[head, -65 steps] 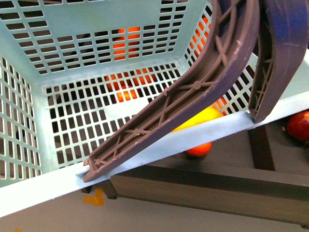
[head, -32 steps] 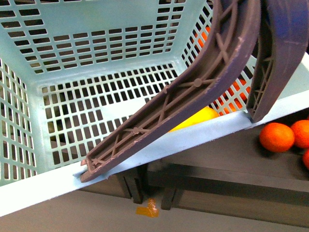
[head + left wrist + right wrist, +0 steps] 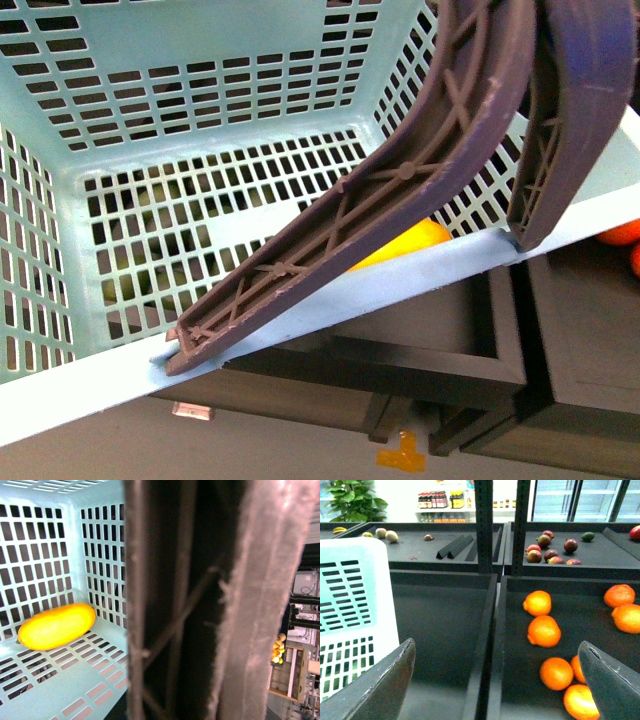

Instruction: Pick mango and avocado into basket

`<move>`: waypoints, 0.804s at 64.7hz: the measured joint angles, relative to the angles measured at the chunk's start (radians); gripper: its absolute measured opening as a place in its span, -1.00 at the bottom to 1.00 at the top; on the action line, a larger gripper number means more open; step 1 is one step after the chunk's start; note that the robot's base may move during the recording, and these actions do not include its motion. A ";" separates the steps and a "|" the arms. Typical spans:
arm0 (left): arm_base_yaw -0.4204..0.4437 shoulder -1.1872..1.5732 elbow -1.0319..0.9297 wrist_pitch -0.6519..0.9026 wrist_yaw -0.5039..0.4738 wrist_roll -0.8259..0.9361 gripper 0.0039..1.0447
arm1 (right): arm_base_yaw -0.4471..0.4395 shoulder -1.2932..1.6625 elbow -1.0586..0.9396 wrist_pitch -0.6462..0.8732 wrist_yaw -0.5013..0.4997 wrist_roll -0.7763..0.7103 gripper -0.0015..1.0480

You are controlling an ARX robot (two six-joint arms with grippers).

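A brown ribbed handle (image 3: 400,190) crosses the front view and hides most of the mango (image 3: 412,240); only a yellow sliver shows above the near rim of the basket (image 3: 60,190). In the left wrist view the same handle fills the middle, blurred and very close, and the left gripper itself is out of sight, so I cannot tell its state. Beside the handle the mango (image 3: 56,626) lies whole on the slotted floor, against the wall. Green shapes (image 3: 150,205) show dimly through the floor slots — too broken up to name. The right gripper (image 3: 495,645) has its fingers (image 3: 380,687) spread wide, holding nothing, above a dark bin of oranges (image 3: 544,630) beside the basket.
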 joint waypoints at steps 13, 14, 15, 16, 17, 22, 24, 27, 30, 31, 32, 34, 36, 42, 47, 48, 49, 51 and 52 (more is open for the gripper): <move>0.000 0.000 0.000 0.000 -0.003 0.000 -0.74 | 0.000 0.001 0.000 0.000 -0.002 0.000 0.83; 0.000 0.000 0.000 0.000 -0.004 0.000 -0.74 | 0.000 0.001 0.000 0.000 -0.002 0.000 0.83; 0.000 0.000 0.000 0.000 -0.004 0.000 -0.74 | 0.000 0.001 0.000 0.000 -0.002 0.000 0.83; 0.000 0.000 0.000 0.000 -0.004 0.000 -0.74 | 0.000 0.001 0.000 0.000 -0.002 0.000 0.83; 0.000 0.000 0.000 0.000 -0.004 0.001 -0.74 | 0.000 0.001 0.000 0.000 -0.002 0.000 0.83; 0.000 0.000 0.000 0.000 -0.002 0.001 -0.74 | 0.000 0.001 0.000 0.000 -0.001 0.000 0.83; 0.000 0.000 0.000 0.000 -0.003 0.001 -0.74 | 0.000 0.001 0.000 0.000 -0.002 0.000 0.83; 0.000 0.000 0.000 0.000 -0.002 0.000 -0.74 | 0.000 0.000 0.000 0.000 -0.002 0.000 0.83; 0.000 0.000 0.000 0.000 0.000 0.001 -0.74 | 0.000 -0.001 0.000 0.000 -0.002 0.000 0.83; 0.000 0.000 0.000 0.000 -0.001 0.001 -0.74 | 0.000 0.000 0.000 0.000 -0.002 0.000 0.83; 0.000 0.000 0.000 0.000 -0.002 0.002 -0.74 | 0.000 0.001 0.000 0.000 -0.002 0.000 0.83; 0.000 0.000 0.000 0.000 -0.004 0.000 -0.74 | 0.000 0.002 0.000 0.000 -0.002 0.000 0.83; 0.000 0.000 0.000 0.000 -0.003 0.000 -0.74 | 0.000 0.001 0.000 0.000 -0.001 0.000 0.83; 0.000 0.000 0.000 0.000 -0.001 0.001 -0.74 | 0.000 0.001 0.000 0.000 -0.002 0.000 0.83; 0.000 0.000 0.000 0.000 -0.001 0.000 -0.74 | 0.000 0.000 0.000 0.000 -0.002 0.000 0.83; 0.000 0.000 0.000 0.000 -0.002 0.000 -0.74 | 0.000 -0.001 0.000 0.000 -0.002 0.000 0.83; 0.000 0.000 0.000 0.000 0.000 -0.001 -0.74 | 0.000 -0.001 0.000 0.000 -0.002 0.000 0.83; 0.000 0.000 0.000 0.000 0.000 0.000 -0.74 | 0.000 0.000 0.000 0.000 0.000 0.000 0.83; 0.000 0.000 0.000 0.000 -0.002 0.002 -0.74 | 0.000 0.001 0.000 0.000 -0.002 0.000 0.83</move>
